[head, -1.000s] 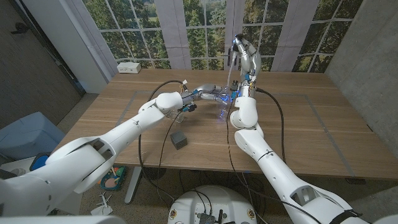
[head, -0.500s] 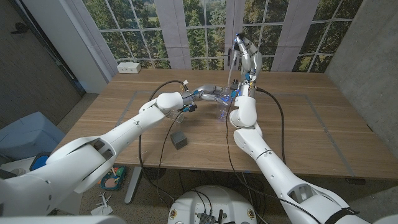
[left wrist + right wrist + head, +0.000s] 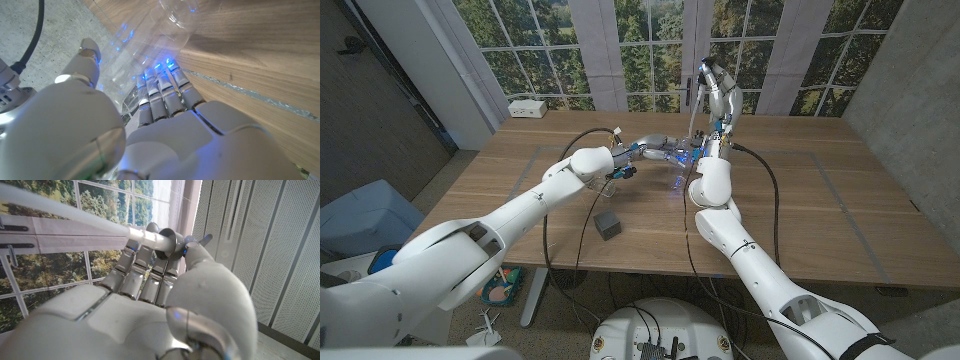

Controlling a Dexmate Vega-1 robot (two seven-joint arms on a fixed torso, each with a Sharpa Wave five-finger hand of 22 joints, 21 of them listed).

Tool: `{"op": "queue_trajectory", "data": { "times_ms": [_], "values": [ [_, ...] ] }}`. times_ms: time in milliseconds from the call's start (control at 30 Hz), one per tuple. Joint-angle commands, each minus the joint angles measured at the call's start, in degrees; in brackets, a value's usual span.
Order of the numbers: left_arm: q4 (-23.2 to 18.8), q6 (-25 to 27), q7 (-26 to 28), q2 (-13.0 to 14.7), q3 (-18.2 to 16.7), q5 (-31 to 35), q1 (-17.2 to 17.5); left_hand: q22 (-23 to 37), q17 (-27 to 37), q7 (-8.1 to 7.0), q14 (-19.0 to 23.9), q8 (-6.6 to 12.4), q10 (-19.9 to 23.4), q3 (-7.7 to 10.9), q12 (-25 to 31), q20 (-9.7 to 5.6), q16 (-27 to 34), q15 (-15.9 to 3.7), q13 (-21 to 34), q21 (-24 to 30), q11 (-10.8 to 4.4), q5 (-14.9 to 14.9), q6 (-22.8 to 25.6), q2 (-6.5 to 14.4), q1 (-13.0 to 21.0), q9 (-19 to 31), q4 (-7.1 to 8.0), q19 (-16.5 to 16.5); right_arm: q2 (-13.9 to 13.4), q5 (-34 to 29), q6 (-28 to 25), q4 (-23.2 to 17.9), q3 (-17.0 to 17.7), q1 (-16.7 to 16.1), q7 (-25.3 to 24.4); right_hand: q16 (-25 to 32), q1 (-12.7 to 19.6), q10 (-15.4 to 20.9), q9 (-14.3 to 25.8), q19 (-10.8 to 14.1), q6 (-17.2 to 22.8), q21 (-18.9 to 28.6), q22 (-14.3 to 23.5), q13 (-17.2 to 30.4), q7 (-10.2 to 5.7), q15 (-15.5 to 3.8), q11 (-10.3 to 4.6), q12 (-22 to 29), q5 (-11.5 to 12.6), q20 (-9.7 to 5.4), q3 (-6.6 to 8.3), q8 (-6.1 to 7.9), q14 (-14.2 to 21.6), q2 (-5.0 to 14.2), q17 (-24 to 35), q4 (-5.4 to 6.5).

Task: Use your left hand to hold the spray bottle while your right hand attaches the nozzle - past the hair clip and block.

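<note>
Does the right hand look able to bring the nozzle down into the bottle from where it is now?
Probably yes: the right hand holds the nozzle raised above the spray bottle, which the left hand grips.

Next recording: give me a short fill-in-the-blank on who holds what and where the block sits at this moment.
1. The clear spray bottle is gripped by the robot's ____ hand.
2. The right hand, raised above the table, holds the ____ with its long white tube.
3. The small grey block sits on the table ____ to the robot than the bottle.

Missing words: left; nozzle; nearer
</note>
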Motion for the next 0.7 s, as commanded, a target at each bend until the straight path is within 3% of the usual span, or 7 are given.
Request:
{"op": "queue_trajectory", "data": {
  "times_ms": [33, 700],
  "values": [
    [0.61, -0.52, 0.34, -0.13, -0.41, -0.42, -0.20, -0.05, 0.10, -2.34, -0.19, 0.54, 6.87, 1.58, 0.25, 0.18, -0.09, -7.77, 0.07, 0.42, -6.57, 0.46, 22.82, 10.34, 10.05, 0.33, 1.85, -0.11, 0.03, 0.07, -0.16, 1.23, -0.07, 0.04, -0.54, -0.14, 0.20, 1.43, 0.32, -0.21, 0.42, 0.51, -0.01, 0.23, -0.24, -6.34, -1.30, 0.39, 0.20, -0.80, 1.93, 0.29, 0.66, 0.44, 0.36, 1.29],
    [4.75, -1.84, -0.74, -1.72, -0.36, -1.39, -1.99, -0.06, 0.07, -2.32, -0.12, 0.48, 6.81, 1.62, 0.22, 0.17, -0.10, -7.82, 0.07, 0.60, -6.64, 0.47, 22.81, 10.33, 9.99, 0.36, 1.89, -0.17, -0.91, -0.30, -2.71, 2.20, -1.16, 0.18, -0.77, -0.62, 0.06, 1.55, 0.31, -0.45, 0.48, 1.40, -0.19, 0.09, -0.29, -6.29, -1.23, 0.21, 0.26, -0.58, 2.13, 0.30, 0.73, 0.25, 0.75, 1.23]
  ]
}}
